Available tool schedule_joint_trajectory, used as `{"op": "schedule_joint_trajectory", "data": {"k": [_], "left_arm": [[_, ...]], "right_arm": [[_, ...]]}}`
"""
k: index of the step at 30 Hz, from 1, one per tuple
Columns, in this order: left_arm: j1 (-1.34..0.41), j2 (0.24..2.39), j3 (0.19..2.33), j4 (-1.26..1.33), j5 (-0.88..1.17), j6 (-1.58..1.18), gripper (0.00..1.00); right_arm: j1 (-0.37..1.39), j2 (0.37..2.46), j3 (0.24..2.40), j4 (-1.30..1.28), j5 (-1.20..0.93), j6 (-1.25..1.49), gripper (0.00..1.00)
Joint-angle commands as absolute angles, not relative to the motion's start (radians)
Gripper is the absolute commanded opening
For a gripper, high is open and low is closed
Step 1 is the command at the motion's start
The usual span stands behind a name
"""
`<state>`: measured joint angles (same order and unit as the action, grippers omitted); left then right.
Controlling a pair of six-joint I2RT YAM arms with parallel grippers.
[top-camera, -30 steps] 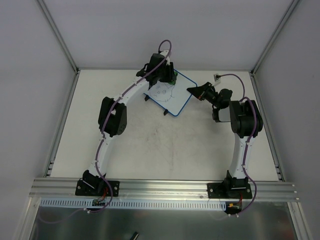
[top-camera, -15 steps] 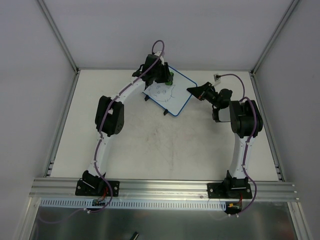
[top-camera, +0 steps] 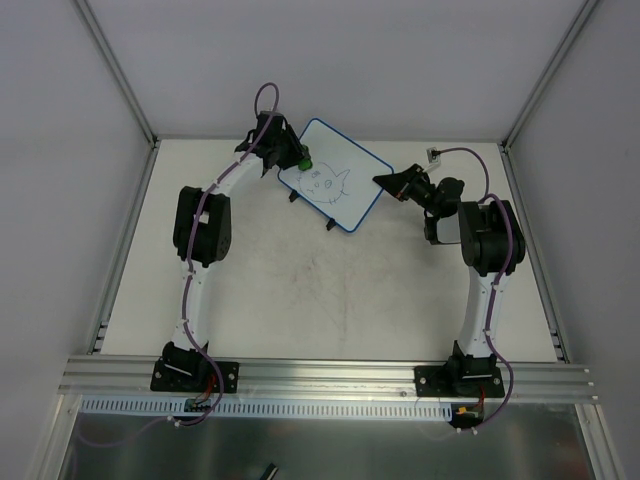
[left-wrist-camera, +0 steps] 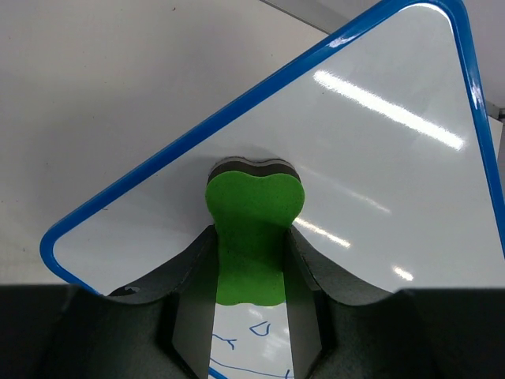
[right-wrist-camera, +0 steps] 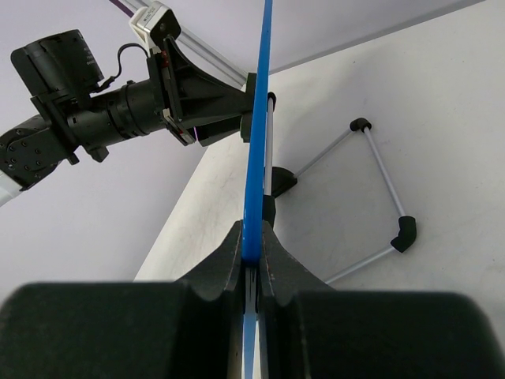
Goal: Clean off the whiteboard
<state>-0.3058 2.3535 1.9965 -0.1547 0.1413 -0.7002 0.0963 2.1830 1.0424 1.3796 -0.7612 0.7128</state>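
Whiteboard point(top-camera: 338, 185) is propped at table's point(top-camera: 300, 300) far centre, long axis run diagonally far-left to near-right, face tilted up toward near-left. Its right edge is pinched by right gripper point(top-camera: 385, 181). Green eraser point(top-camera: 303, 162) is clamped in left gripper point(top-camera: 297, 160) and pressed near the board's left edge.

White tube links point(top-camera: 188, 300) w/ blk joint housings point(top-camera: 200, 225) — thin purple cables point(top-camera: 262, 95), blk base plates point(top-camera: 195, 376)

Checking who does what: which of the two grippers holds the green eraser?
The left gripper: it grips the green eraser, whereas the right gripper only pinches the whiteboard by its edge.
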Motion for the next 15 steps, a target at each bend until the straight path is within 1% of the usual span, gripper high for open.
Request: {"op": "schedule_joint_trajectory", "data": {"k": [1, 6, 12, 15], "left_arm": [[-0.327, 2.413, 1.967, -0.216, 0.153, -0.753, 0.00], [-0.347, 2.404, 1.956, -0.215, 0.169, -0.710, 0.00], [-0.460, 2.372, 1.970, -0.216, 0.052, -0.539, 0.00], [-0.501, 2.381, 1.996, -0.216, 0.061, -0.467, 0.00]], "right_arm": [[0.181, 2.168, 1.025, 1.532, -0.936, 0.657, 0.00], [0.179, 2.180, 1.034, 1.532, -0.933, 0.663, 0.00], [0.184, 2.184, 1.039, 1.532, -0.930, 0.666, 0.00], [0.184, 2.186, 1.042, 1.531, -0.930, 0.667, 0.00]]}}
